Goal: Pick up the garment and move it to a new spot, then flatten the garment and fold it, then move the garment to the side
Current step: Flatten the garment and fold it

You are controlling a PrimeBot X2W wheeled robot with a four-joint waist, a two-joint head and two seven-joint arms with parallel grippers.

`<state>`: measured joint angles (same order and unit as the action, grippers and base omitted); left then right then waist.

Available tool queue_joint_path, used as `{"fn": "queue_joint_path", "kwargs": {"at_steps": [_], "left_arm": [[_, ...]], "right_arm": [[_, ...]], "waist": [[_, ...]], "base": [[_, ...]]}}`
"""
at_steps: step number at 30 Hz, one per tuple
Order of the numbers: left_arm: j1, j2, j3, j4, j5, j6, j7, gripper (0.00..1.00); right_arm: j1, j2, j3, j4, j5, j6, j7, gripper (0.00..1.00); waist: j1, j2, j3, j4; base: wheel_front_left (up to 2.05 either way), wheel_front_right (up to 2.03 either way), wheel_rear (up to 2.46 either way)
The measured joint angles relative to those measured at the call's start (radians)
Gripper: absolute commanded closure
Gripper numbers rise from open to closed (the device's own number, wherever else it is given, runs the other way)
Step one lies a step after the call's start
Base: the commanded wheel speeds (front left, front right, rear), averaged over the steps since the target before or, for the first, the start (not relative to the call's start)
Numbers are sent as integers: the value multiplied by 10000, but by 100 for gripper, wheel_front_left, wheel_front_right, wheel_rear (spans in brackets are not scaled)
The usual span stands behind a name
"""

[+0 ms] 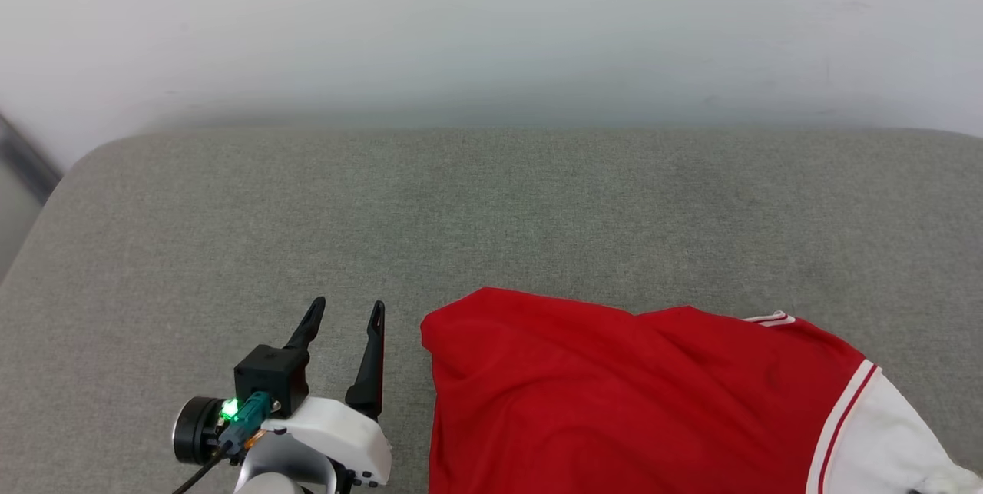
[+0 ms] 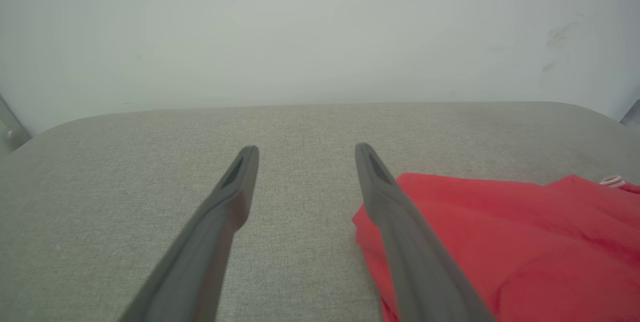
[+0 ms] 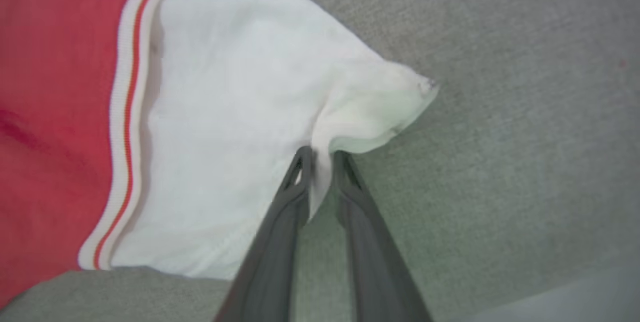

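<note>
The garment point(image 1: 614, 402), a bright red shirt with a white sleeve point(image 1: 883, 432) and striped trim, lies spread at the lower right of a grey padded surface point(image 1: 491, 210). My left gripper point(image 1: 348, 303) hovers open just left of the garment's left edge, with nothing between its fingers. In the left wrist view that gripper point(image 2: 306, 149) frames bare grey fabric, with the garment point(image 2: 525, 242) beside its right finger. In the right wrist view my right gripper point(image 3: 321, 154) pinches a fold at the white sleeve's point(image 3: 240, 111) edge, its fingers almost together.
A pale wall point(image 1: 491, 18) rises behind the padded surface. The surface's rounded left corner point(image 1: 69, 171) drops off at the far left. Bare grey padding stretches behind and to the left of the garment.
</note>
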<state>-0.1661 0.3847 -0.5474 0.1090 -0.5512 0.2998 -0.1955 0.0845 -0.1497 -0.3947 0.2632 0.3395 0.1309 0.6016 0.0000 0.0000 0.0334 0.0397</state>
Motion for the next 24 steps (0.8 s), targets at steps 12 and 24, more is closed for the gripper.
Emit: {"fn": "queue_joint_path", "kwargs": {"at_steps": [12,24], "left_arm": [[579,249,88,56,-336,98,171,0],[854,466,169,138,-581,217,435,0]], "right_arm": [[-384,61,504,-803,-1174,0,-4748,0],[441,570,2518,-3135,-1664,0,-5963,0]], "waist": [[0,0,-566,-15],[0,0,-840,-169]], "base": [[0,0,0],[0,0,0]]}}
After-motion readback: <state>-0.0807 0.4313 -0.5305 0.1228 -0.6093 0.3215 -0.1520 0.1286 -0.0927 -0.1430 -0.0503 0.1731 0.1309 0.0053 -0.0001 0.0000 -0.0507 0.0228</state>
